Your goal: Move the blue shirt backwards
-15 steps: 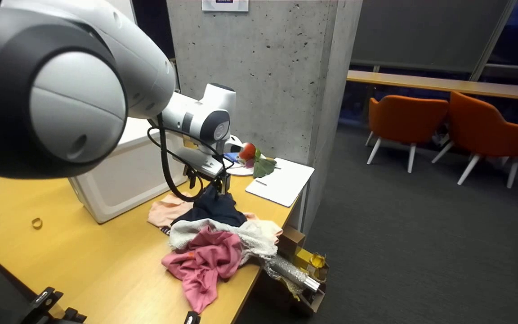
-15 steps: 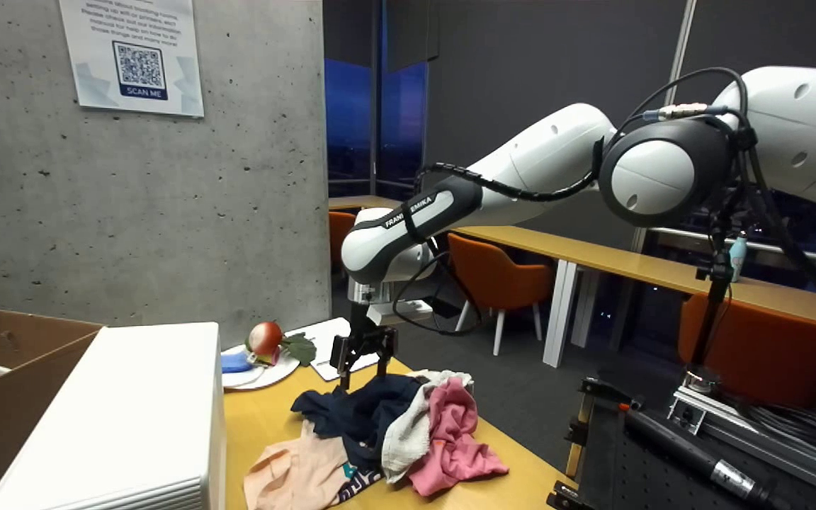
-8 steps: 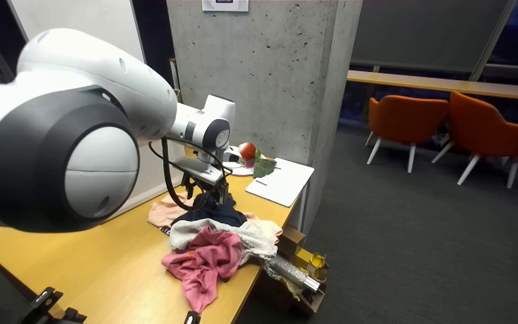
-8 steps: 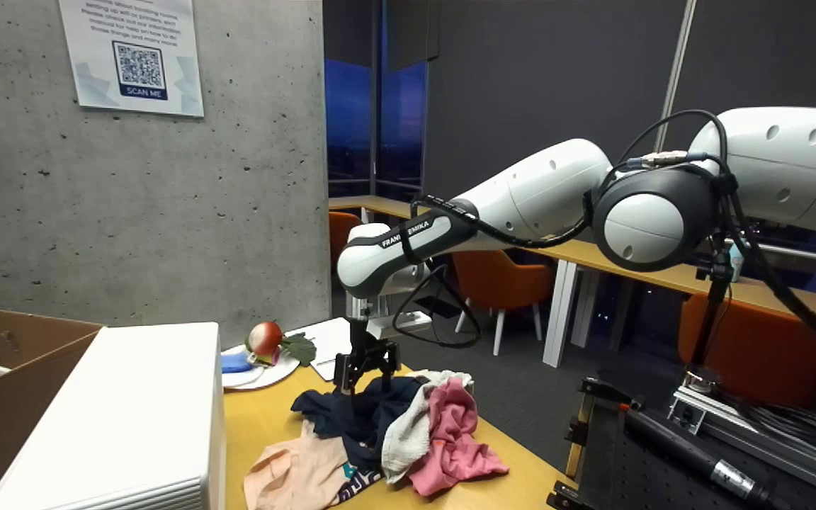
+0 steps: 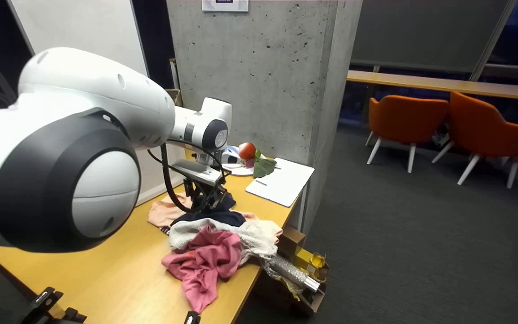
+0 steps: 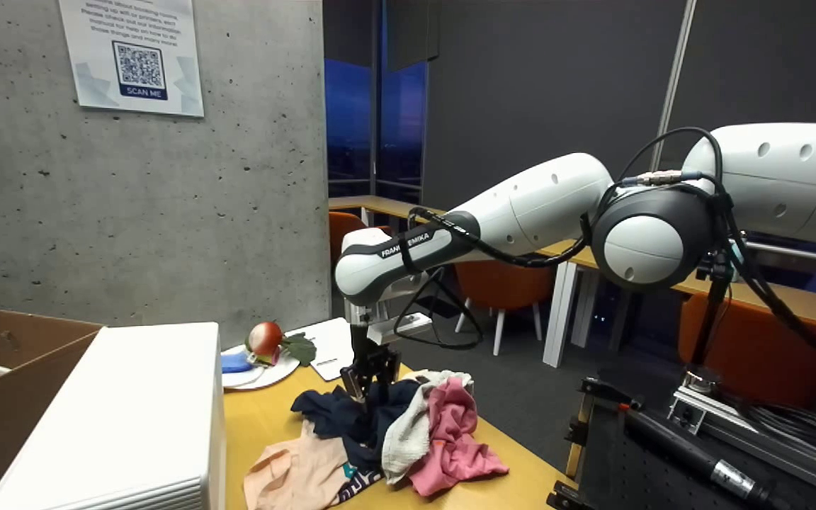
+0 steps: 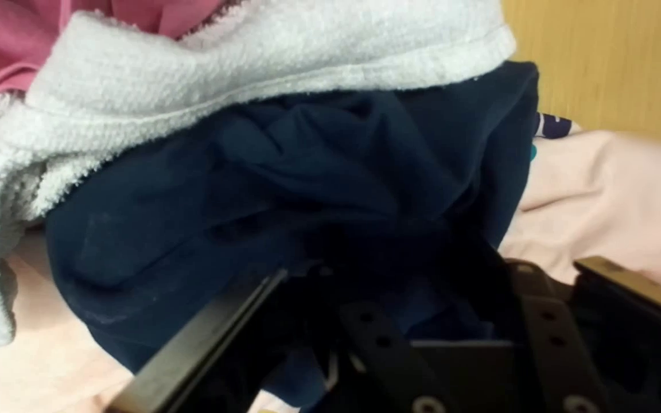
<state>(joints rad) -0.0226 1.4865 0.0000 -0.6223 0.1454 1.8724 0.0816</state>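
Observation:
The dark navy-blue shirt lies bunched on the table among other clothes; it also shows in an exterior view. In the wrist view the blue shirt fills the middle. My gripper points down into the shirt, its fingers slanted inward; it also shows in an exterior view. In the wrist view the gripper has folds of blue cloth between its fingers, and it is still closing, about half open. The fingertips are hidden in dark cloth.
A light grey towel and a pink cloth lie against the shirt. A peach cloth lies partly under it. A white box, a plate with items and a white board stand nearby.
My gripper has come down from above into the blue shirt. Its fingers, spread and upright before, now slant inward around the cloth. The other clothes have not visibly moved.

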